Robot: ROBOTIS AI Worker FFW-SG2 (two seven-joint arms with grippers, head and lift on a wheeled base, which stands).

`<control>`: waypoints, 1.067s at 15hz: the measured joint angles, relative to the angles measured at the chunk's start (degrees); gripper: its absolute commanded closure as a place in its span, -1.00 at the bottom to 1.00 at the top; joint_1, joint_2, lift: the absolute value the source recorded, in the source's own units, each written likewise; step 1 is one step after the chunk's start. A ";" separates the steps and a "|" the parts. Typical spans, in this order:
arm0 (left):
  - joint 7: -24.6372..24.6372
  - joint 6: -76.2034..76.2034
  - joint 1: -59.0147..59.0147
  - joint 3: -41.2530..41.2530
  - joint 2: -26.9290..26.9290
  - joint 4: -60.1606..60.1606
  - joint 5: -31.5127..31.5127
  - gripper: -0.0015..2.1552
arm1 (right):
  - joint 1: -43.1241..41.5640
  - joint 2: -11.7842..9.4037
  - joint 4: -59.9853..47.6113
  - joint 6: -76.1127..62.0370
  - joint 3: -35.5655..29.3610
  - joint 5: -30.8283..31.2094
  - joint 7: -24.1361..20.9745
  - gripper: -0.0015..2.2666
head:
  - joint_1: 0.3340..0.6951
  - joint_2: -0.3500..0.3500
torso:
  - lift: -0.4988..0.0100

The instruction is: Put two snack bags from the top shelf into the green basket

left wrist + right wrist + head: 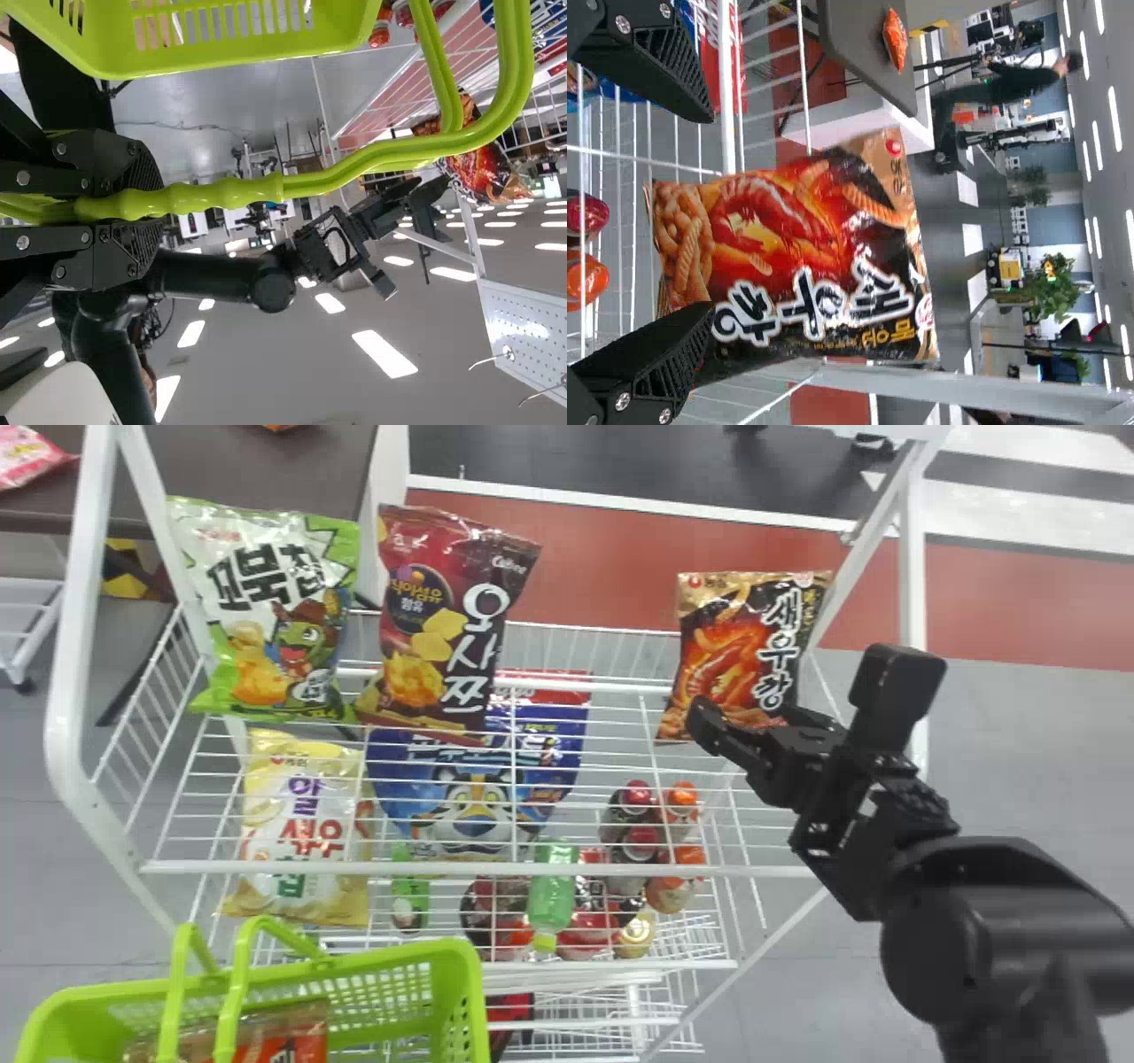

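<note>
My right gripper [742, 722] is at the black and orange shrimp snack bag [740, 646], which stands upright at the top shelf's right end. In the right wrist view my right gripper [709, 212] is open, its fingers spread on either side of the bag's [806, 257] lower part. A green-and-white bag [275, 611] and a dark red bag [443, 620] stand at the shelf's left. The green basket [354, 961] is at the lower left, with an orange-red bag [301, 1036] inside. My left gripper [161, 205] is shut on the green basket's handles [239, 190].
The white wire rack's front bar [532, 868] runs between basket and top shelf. Lower down are a yellow bag [301, 824], a blue bag [478, 779], a green bottle [552, 886] and several capped bottles [638, 841]. A white post [912, 602] rises behind the right arm.
</note>
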 measured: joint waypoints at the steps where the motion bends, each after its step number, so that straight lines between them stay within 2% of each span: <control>1: 0.02 0.10 -0.02 -0.02 0.01 -0.03 -0.04 0.99 | -1.51 -0.03 1.63 0.14 -0.49 -0.08 0.03 -0.96 | 1.00 -0.65 | 0.96; 7: 0.02 0.35 -0.05 -0.03 0.06 -0.18 -0.08 0.99 | -9.71 -0.85 9.52 2.08 -1.09 2.18 -0.24 -0.96 | 1.00 -0.74 | 0.96; 11: 0.02 0.36 0.02 0.13 0.09 -0.19 -0.08 0.99 | -16.25 -1.55 17.05 3.13 1.06 4.83 0.60 -0.77 | 1.00 -0.74 | 0.96; 12: 0.01 0.36 0.10 0.24 0.10 -0.17 -0.08 0.99 | -17.48 -1.69 18.71 3.27 1.78 5.25 1.27 -0.47 | 1.00 -0.72 | 0.96; 13: -0.04 0.36 0.23 0.41 0.10 -0.13 -0.08 0.99 | -18.71 -1.84 20.38 3.61 2.47 5.58 2.56 0.09 | 1.00 -0.67 | 0.96; 14: -0.07 0.35 0.35 0.57 0.09 -0.09 -0.08 0.99 | -19.52 -1.92 21.41 4.28 2.87 5.72 3.75 0.86 | 1.00 -0.65 | 0.96; 15: -0.07 0.30 0.43 0.69 0.06 -0.06 -0.08 0.99 | -19.77 -1.94 21.78 5.52 3.03 5.58 4.29 0.98 | 1.00 -0.63 | 0.96; 16: -0.07 0.29 0.48 0.75 0.03 -0.05 -0.08 0.99 | -19.53 -1.90 21.57 6.83 3.07 5.29 4.31 0.98 | 1.00 -0.63 | 0.96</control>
